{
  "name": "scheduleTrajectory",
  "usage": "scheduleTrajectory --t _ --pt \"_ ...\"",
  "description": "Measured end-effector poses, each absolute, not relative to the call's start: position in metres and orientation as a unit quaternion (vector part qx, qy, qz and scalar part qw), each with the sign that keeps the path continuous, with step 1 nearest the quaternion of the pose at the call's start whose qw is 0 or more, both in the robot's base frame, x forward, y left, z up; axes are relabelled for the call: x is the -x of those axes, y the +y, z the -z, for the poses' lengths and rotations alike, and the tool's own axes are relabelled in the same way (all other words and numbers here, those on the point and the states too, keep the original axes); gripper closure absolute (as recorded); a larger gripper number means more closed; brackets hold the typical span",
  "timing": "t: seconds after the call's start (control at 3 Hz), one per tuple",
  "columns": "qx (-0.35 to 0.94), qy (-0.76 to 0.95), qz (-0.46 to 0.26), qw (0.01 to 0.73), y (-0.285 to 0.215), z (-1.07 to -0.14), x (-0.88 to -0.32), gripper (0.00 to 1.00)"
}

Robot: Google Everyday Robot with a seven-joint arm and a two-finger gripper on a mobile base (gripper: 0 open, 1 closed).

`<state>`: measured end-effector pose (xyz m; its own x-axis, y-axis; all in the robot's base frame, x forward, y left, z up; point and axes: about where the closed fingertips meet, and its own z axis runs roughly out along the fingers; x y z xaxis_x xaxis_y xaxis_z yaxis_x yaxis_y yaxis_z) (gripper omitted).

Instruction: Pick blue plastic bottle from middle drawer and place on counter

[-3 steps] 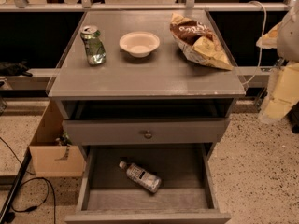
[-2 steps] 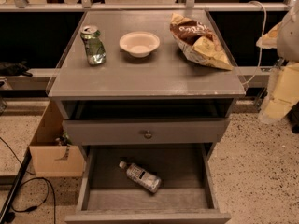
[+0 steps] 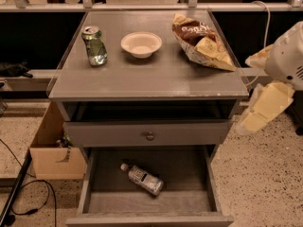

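Lying on its side in the open middle drawer point(image 3: 189, 174), the blue plastic bottle point(image 3: 142, 179) is not yet picked. Your end effector point(image 3: 262, 110) hangs at the right, well apart from it; it is open. Next, bring it down over the bottle. The tabletop point(image 3: 151, 77) holds a green can point(image 3: 94, 45), a bowl point(image 3: 141, 44) and a chip bag point(image 3: 201, 41). A cardboard box point(image 3: 49, 150) sits on the speckled floor point(image 3: 265, 174).

The end effector point(image 3: 264, 109) hangs blurred right of the worktop point(image 3: 147, 74), its arm cut off by the edge; label print on the blue plastic bottle point(image 3: 142, 179) is unreadably small; the middle drawer point(image 3: 189, 174) is cropped below.
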<state>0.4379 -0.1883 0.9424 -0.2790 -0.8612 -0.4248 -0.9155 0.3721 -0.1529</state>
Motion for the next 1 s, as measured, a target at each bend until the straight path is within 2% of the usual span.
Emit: scheduleTrajectory --t 0.33,0.67,1.0 --pt "0.514 0.801 -0.135 0.275 -0.142 -0.893 -0.445 0.00" --pt "0.495 0.801 -0.166 0.293 -0.117 -0.858 -0.452 0.00" --pt "0.492 0.801 -0.163 0.299 -0.116 -0.858 -0.455 0.00"
